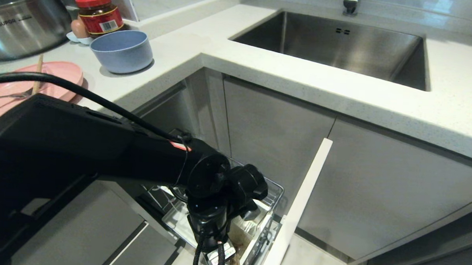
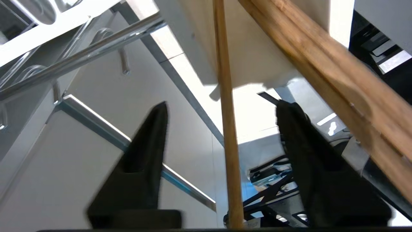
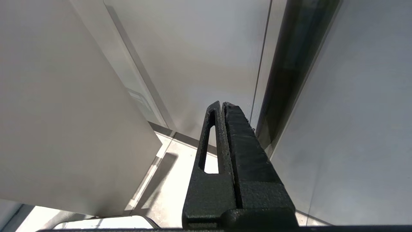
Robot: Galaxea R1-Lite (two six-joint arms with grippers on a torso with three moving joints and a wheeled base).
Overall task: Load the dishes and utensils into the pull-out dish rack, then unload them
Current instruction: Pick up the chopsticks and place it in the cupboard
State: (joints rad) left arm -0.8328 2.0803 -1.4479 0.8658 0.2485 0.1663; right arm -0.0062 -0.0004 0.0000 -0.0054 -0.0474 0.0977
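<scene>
My left gripper (image 2: 223,103) reaches down into the pull-out dish rack (image 1: 276,189) and is open. A light wooden chopstick (image 2: 227,135) stands in the gap, and neither finger touches it. Its far end points at a white utensil cup (image 2: 254,48), beside the rack's wooden board (image 2: 325,64). On the counter at the left lies the pink plate (image 1: 61,74) with another chopstick (image 1: 37,74) and a silver fork (image 1: 6,96) on it. The pale-blue bowl (image 1: 122,50) stands behind the plate. My right gripper (image 3: 222,103) is shut and empty, parked low by the cabinet fronts.
The rack's white front panel (image 1: 302,199) juts out below the counter. A steel pot (image 1: 22,19), a red-lidded jar (image 1: 98,13) and an egg (image 1: 79,28) stand at the back left. The steel sink (image 1: 343,45) is set into the counter. Chrome rack wires (image 2: 96,51) run close to the left fingers.
</scene>
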